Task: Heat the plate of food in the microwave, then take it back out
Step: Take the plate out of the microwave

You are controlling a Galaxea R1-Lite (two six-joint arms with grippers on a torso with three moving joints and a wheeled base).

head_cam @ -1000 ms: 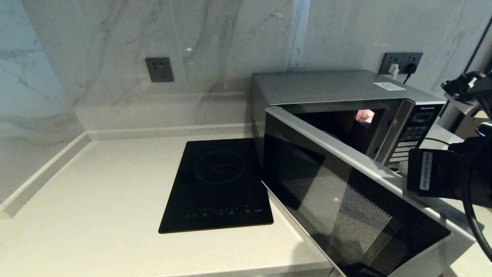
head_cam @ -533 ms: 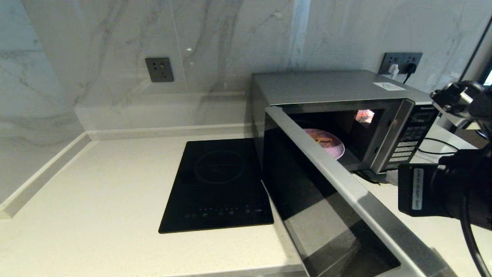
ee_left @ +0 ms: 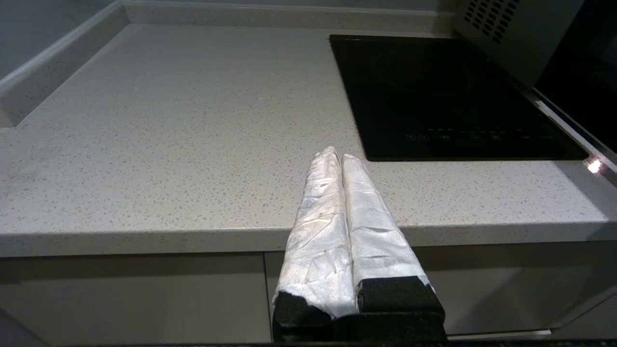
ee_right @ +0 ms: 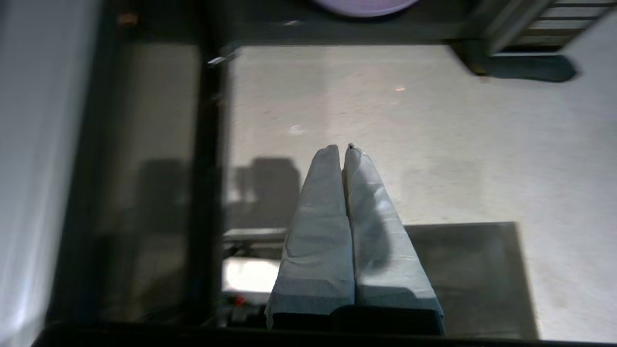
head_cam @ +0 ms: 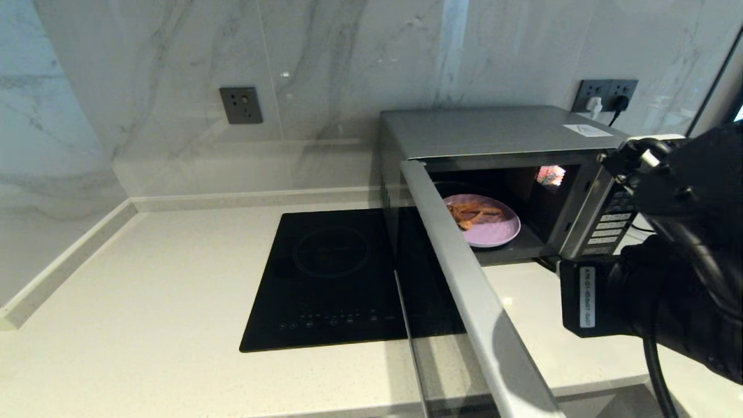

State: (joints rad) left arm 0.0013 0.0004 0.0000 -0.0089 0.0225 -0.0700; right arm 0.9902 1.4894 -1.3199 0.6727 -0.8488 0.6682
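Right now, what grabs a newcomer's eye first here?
The microwave at the counter's back right, its door swung wide toward the camera, with the plate of food sitting inside. The right gripper, shut and empty, hangs over the counter before the opening. Left of the microwave lies a black hob.

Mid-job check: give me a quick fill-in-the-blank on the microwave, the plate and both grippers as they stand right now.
1. The microwave door stands ____.
2. The plate of food sits ____ the microwave.
3. The right gripper has its fingers ____ and holds nothing.
4. The left gripper is parked in front of the countertop, with the black ____ beyond it.

Missing words: open; inside; shut; hob
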